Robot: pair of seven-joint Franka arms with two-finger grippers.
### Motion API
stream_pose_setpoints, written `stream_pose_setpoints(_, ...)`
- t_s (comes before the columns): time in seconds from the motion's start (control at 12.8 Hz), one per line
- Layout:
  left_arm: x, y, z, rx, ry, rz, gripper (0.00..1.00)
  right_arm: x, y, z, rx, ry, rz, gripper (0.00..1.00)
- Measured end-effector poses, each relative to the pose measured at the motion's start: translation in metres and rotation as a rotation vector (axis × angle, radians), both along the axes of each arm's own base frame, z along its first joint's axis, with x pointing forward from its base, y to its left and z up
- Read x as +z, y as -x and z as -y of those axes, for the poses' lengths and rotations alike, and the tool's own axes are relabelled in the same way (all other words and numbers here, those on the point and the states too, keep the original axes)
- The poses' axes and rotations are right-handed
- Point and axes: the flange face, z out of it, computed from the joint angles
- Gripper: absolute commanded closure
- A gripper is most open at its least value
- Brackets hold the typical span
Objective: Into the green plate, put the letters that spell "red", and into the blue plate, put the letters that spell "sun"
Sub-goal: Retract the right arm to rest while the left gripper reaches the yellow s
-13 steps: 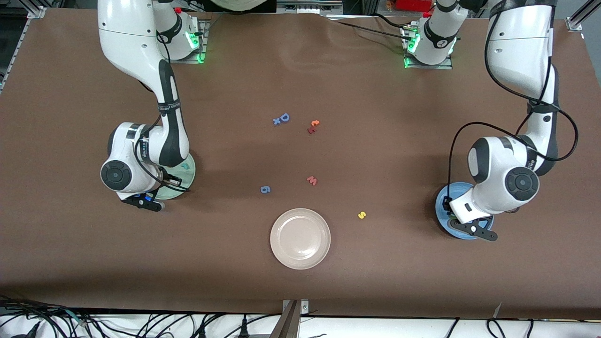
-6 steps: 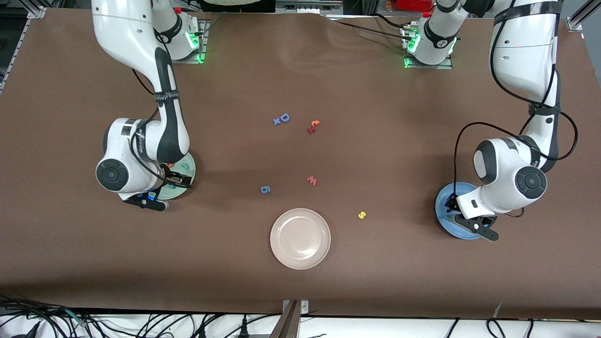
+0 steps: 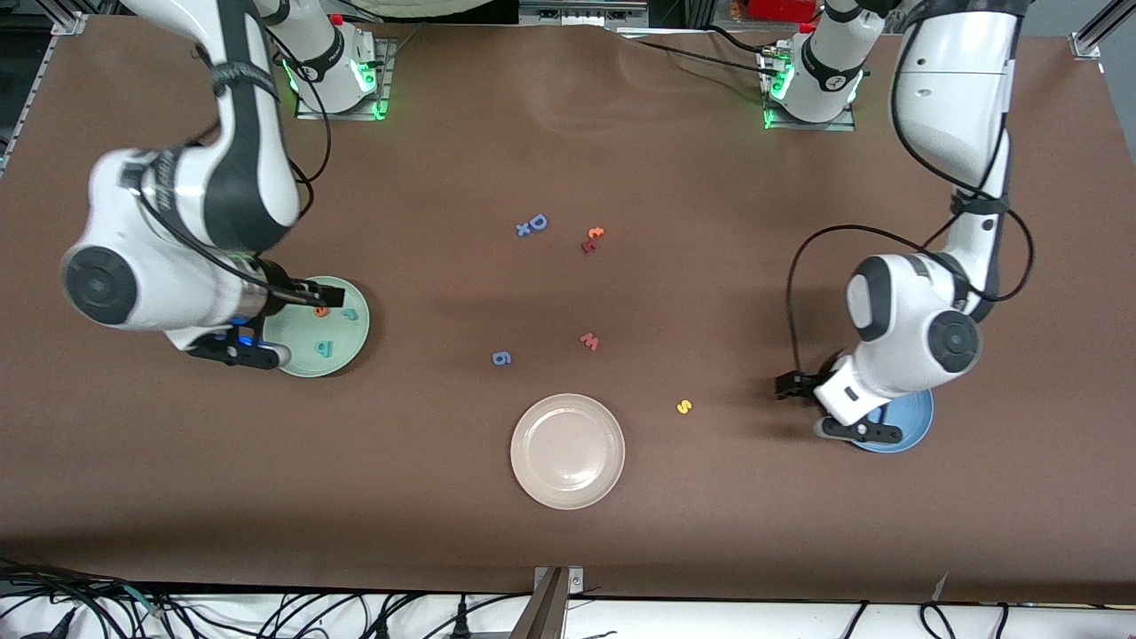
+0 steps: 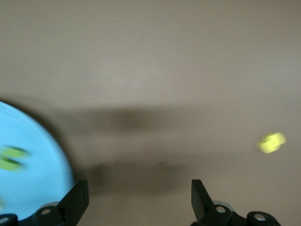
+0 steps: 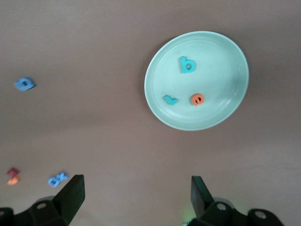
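The green plate (image 3: 351, 342) sits toward the right arm's end of the table and holds the orange "e" (image 3: 320, 311), the teal "r" (image 3: 350, 313) and the teal "d" (image 3: 325, 348); on the plate's face the "e" lies near twelve o'clock and the "d" near six. The right gripper (image 5: 136, 195) hangs over the table by that plate, jaws spread, holding nothing. The blue plate (image 3: 914, 424) lies toward the left arm's end, with two yellow-green letters (image 4: 10, 157) on it. The yellow "s" (image 3: 683, 406) rests on the table between the blue plate and the beige-white plate (image 3: 567, 451). The left gripper (image 4: 140, 200) hovers just beside the blue plate, jaws apart and empty.
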Motion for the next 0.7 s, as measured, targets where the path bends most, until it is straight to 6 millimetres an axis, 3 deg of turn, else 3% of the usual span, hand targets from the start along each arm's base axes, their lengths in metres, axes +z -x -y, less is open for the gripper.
stream_pose_setpoints(0.16,0.005,0.006,0.047,0.112,0.013,-0.019,0.04,0.038,0.004,0.001,0.045,0.002,0.045,0.00)
stream_pose_setpoints(0.31,0.008,0.014,0.087,0.076,0.006,-0.011,0.02,0.079,0.014,0.006,0.090,0.032,0.104,0.00)
stream_pose_setpoints(0.55,0.017,0.018,0.146,-0.108,-0.094,0.062,0.07,0.121,0.024,0.029,0.141,0.055,0.171,0.00)
stream_pose_setpoints(0.7,0.017,0.018,0.173,-0.287,-0.110,0.111,0.07,0.138,0.022,0.058,0.111,0.035,0.221,0.00)
